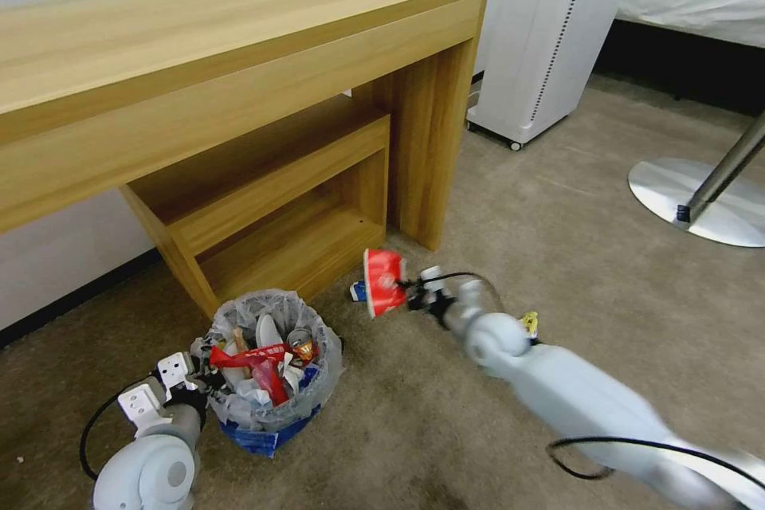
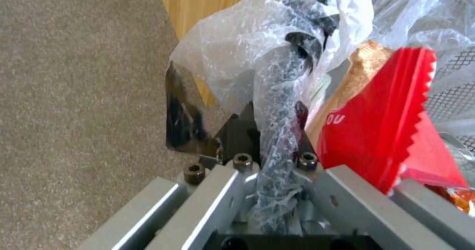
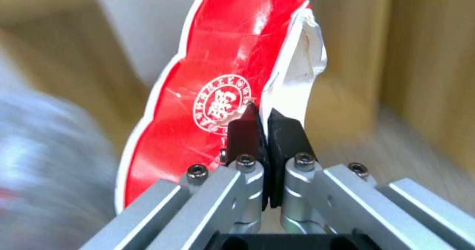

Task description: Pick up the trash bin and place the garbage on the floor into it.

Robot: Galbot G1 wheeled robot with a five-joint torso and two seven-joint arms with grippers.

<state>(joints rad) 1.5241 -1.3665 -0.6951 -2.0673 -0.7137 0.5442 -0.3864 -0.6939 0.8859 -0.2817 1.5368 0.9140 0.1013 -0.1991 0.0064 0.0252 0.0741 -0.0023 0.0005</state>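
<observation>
Right end effector (image 3: 258, 122): black fingertips pressed almost together, pinching the edge of a flattened red cup (image 3: 213, 105); the cup is red outside with a white round emblem and white inside.
Right end effector, head view (image 1: 413, 292): held above the floor (image 1: 606, 255) in front of the wooden bench (image 1: 239, 56), with the red cup (image 1: 384, 280) sticking up from its tips, off the carpet.
Left end effector (image 2: 269, 131): fingers closed tight around the rim of the trash bin, with the crinkly clear plastic liner (image 2: 257, 57) bunched between them.
Left end effector, head view (image 1: 199, 382): low on the robot's left, gripping the near-left edge of the trash bin (image 1: 271, 366).
Trash bin: round, blue base, clear liner puffed over the rim; whether it rests on the carpet or is lifted cannot be told. It sits near the lower shelf of the bench.
Bin contents: a red wrapper (image 1: 259, 362) with a zigzag edge lies across the top, touching a small can (image 1: 301, 344); white slipper shapes and crumpled white pieces sit around them.
Red wrapper, left wrist view (image 2: 386, 123): just beside the clamped fingers, inside the liner.
Floor litter: a blue-white carton (image 1: 358, 292) lies on the beige carpet just beside the held cup, near the bench leg.
Background: a white appliance (image 1: 550, 24) stands beyond the bench; a round metal base (image 1: 701, 199) rests on the carpet at the right.
</observation>
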